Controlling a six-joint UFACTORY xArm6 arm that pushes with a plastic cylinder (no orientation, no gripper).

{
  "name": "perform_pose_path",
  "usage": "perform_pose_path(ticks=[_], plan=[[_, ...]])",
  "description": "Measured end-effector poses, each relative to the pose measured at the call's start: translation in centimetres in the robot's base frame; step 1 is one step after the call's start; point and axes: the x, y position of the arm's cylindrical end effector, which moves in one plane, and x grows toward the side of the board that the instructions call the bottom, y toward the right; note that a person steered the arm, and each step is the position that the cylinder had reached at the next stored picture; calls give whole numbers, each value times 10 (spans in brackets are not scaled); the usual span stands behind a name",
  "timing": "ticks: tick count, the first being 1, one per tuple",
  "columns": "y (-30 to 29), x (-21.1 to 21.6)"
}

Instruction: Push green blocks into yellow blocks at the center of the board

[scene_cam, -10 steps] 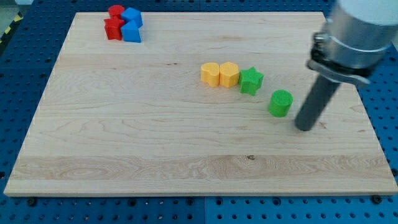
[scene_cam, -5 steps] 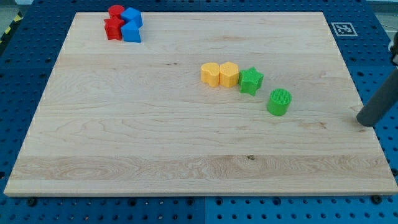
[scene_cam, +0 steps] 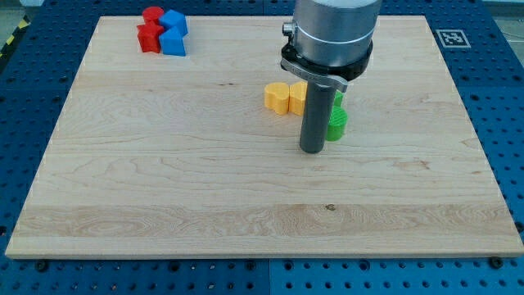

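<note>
My tip rests on the board near its centre, just left of and slightly below the green cylinder, close to it or touching it. The rod hides most of the green star, of which only a sliver shows right above the cylinder. Two yellow blocks lie side by side to the left of the rod: the left one shows fully, the right one is partly covered by the rod. The green cylinder sits right under the star, near the yellow pair.
Red blocks and blue blocks sit clustered at the board's top left corner. A black-and-white marker tag lies off the board at the top right. The arm's grey body hangs over the board's upper middle.
The tip swung from right of the green cylinder out to the board's right edge, then to the centre. The green cylinder now lies further left and up, under the green star.
</note>
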Motion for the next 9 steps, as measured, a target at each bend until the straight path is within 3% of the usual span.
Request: perform_pose_path(ticks=[2, 3, 5, 9], plan=[[122, 1], [127, -39], [64, -130], [26, -124]])
